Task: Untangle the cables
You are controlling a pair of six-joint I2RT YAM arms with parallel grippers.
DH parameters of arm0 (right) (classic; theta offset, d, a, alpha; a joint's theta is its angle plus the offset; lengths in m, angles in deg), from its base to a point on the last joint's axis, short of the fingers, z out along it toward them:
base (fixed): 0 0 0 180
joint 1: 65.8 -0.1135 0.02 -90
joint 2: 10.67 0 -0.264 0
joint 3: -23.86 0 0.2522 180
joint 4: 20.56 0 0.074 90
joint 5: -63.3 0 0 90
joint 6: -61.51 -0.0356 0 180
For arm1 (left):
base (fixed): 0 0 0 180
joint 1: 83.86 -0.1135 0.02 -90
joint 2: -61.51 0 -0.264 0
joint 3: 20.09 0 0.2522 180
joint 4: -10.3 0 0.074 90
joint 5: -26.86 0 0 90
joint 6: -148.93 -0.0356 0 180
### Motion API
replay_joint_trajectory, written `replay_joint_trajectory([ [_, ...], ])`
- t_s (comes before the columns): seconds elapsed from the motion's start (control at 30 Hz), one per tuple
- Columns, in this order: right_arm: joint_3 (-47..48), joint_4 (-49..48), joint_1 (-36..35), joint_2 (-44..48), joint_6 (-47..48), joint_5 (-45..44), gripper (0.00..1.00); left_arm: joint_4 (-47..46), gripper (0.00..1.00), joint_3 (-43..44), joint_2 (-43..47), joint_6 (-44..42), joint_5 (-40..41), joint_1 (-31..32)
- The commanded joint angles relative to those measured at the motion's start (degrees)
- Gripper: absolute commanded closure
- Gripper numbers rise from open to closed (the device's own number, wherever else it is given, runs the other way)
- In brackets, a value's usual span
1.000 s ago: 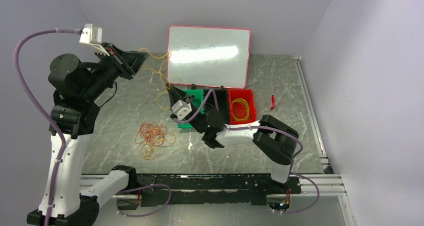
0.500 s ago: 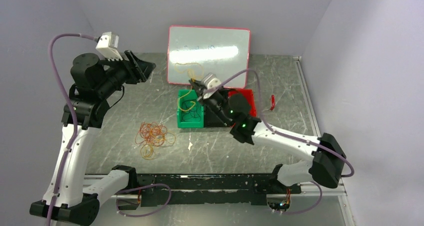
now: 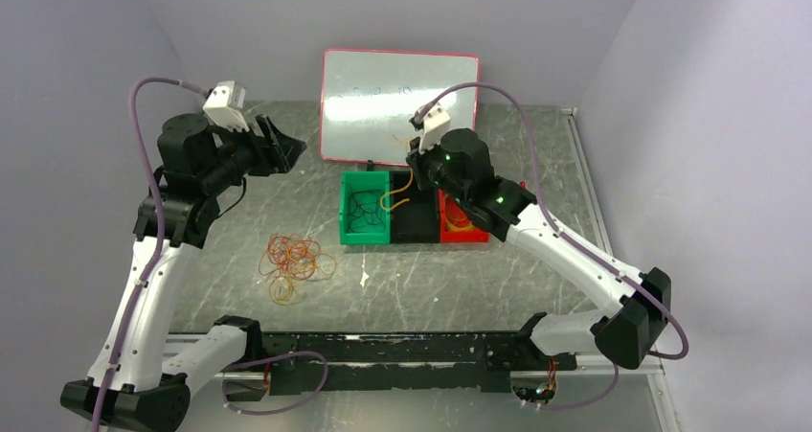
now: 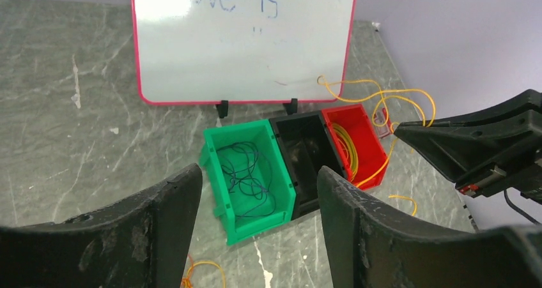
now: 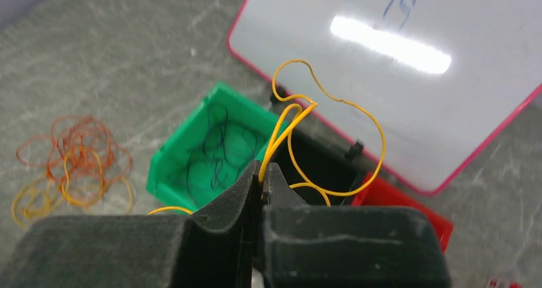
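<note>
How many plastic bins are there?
3, in a row before the whiteboard: green bin left, black bin middle, red bin right. No others visible.

Grey table (image 3: 431, 279) bears three bins (image 3: 415, 233), whiteboard (image 3: 399, 106), loose cables (image 3: 292, 260), perhaps a red clip (image 3: 522, 194).

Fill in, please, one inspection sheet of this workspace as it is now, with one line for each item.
surface: grey marbled table with pale scratches.
job's things: tangled orange-red and yellow cable pile on the table, left side; black loops in the green bin; yellow loops in the red bin; one yellow cable lifted above the bins.
clutter: small red object right of the red bin; white scrap right of the pile.
grippers: left gripper open, holding nothing; right gripper shut on the yellow cable.
cables: lilac hoses arc free over the arms.
surroundings: whiteboard behind the bins; plain walls.
</note>
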Motion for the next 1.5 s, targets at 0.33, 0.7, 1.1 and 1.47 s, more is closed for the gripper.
replay_joint_trajectory([
  [0.33,-2.5,23.4,7.4,4.4,-12.9,-4.8,1.00,-0.7,0.28,-5.9,3.0,-3.1,0.5,0.4],
  [0.7,-3.1,29.7,12.5,5.0,-15.1,-2.1,1.00,-0.7,0.29,-6.6,2.8,-3.8,-0.6,0.4],
  [1.1,-7.0,26.1,20.4,1.1,-13.4,5.3,1.00,-0.3,0.30,-6.5,2.8,-3.2,-2.0,0.4],
  [1.47,-6.1,18.9,27.3,-6.6,-5.5,2.8,1.00,1.7,0.30,-4.3,2.3,-4.2,-1.8,0.4],
])
